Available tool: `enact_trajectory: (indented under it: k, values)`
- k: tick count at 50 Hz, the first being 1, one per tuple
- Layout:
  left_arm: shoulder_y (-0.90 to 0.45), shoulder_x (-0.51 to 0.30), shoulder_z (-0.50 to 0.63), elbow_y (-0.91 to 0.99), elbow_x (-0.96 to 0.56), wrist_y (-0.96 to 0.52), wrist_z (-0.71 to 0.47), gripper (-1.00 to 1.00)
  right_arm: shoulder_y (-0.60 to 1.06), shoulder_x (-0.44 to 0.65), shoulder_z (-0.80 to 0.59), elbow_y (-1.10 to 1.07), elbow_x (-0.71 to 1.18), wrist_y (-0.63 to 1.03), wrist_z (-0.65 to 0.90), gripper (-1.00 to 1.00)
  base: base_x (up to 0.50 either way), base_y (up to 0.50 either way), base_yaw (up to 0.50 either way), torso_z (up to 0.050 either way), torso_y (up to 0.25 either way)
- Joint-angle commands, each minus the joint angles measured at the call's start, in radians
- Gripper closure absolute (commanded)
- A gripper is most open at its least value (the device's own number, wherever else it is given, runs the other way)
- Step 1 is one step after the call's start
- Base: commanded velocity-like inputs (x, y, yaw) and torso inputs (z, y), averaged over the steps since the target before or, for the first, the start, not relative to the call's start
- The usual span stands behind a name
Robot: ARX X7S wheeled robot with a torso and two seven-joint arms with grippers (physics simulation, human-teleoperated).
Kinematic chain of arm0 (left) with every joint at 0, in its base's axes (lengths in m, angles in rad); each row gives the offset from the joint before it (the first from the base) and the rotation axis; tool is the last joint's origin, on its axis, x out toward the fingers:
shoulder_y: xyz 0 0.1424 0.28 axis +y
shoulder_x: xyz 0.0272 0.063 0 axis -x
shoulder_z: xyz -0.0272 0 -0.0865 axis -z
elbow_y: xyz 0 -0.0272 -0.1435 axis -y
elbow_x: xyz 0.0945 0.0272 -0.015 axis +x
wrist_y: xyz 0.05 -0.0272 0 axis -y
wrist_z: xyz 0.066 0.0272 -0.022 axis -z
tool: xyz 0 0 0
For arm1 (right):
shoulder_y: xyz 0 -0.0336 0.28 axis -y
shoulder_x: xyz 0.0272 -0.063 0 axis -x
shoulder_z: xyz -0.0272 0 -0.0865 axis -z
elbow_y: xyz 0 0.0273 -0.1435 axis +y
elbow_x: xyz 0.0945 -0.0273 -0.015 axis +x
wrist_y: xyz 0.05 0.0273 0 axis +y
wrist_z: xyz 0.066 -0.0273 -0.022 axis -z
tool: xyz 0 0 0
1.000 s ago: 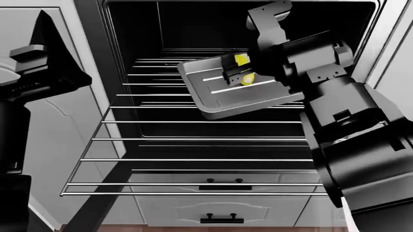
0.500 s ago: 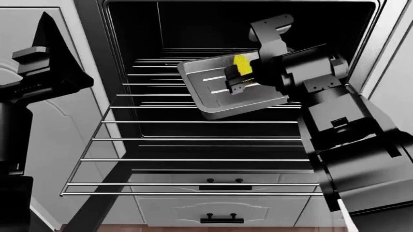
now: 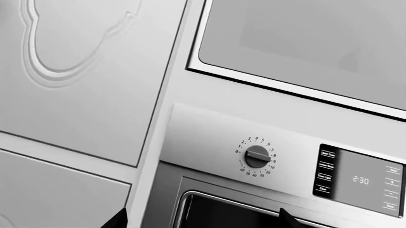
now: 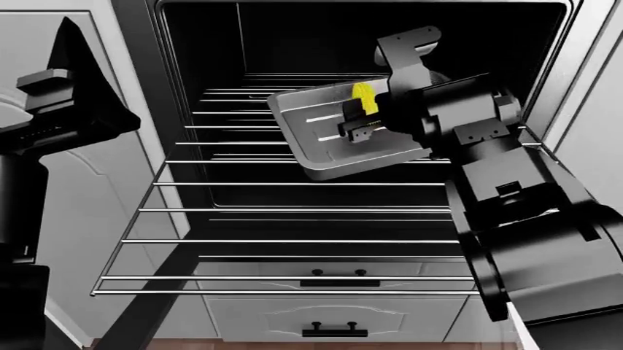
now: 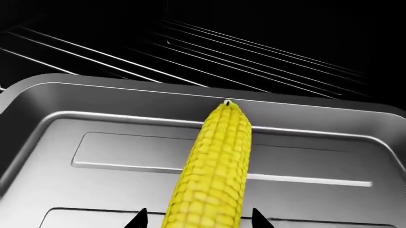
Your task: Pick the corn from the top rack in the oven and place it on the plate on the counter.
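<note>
Black and big, your left arm [image 4: 49,124] waits at the left, outside the oven [image 4: 195,44]; its pincer [image 3: 199,219] shows only two dark tips near the oven's dial [image 3: 257,156], so you cannot tell if it is spread or pressed together. In the middle, the top rack [image 4: 292,211] sticks out of the oven, with a grey metal tray [image 4: 311,138] on its bars. Over the tray, your right pincer [image 4: 352,117] is pinching the yellow corn [image 5: 212,166], with a tip on each side of it.
</note>
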Motion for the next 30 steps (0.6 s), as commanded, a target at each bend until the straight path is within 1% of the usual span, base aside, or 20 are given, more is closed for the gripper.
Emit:
enact_trajectory:
  k: [1, 10, 30]
  values:
    - [-0.002, -0.004, 0.010, -0.003, 0.001, 0.007, -0.004, -1.00, -0.003, 0.005, 0.048, 0.000, -0.026, -0.011, 0.014, 1.00, 0.00, 0.00, 0.00, 0.000, 0.000]
    - [0.012, -0.005, 0.013, 0.000, 0.009, 0.019, -0.001, -1.00, -0.009, 0.002, 0.111, 0.000, -0.076, -0.017, 0.006, 1.00, 0.00, 0.00, 0.00, 0.000, 0.000]
    - [0.006, -0.015, 0.023, 0.006, -0.011, 0.029, -0.022, -1.00, 0.036, 0.012, 0.163, -0.001, -0.120, -0.032, -0.032, 1.00, 0.00, 0.00, 0.00, 0.000, 0.000]
